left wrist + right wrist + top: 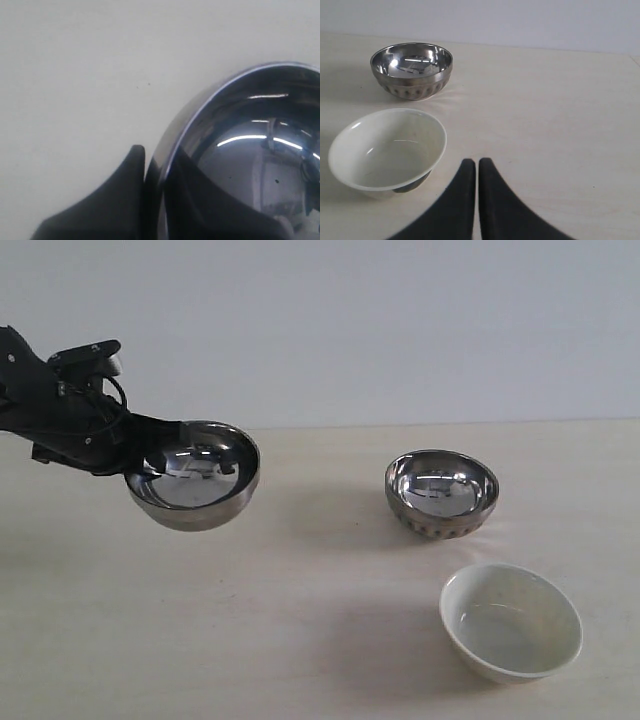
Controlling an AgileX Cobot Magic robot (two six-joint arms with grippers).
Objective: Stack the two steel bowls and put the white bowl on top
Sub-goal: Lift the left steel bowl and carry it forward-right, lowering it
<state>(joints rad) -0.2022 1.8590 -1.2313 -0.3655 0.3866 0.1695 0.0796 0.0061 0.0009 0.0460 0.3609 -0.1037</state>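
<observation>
Steel bowl [193, 476] in L jaws

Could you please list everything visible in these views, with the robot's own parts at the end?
plain steel bowl: one, mirror-shiny silver, held tilted above the table at the left of the exterior view
dimpled steel bowl: one, shiny silver with a dimpled band near its base, upright on the table right of centre
white bowl: one, cream-white, upright and empty on the table, nearer the camera than the dimpled steel bowl and apart from it
table: one, pale beige, under everything
wall: one, pale grey, behind the table
left gripper: one, black, clamped on the plain steel bowl's rim
right gripper: one, black, fingers together, empty, beside the white bowl
</observation>
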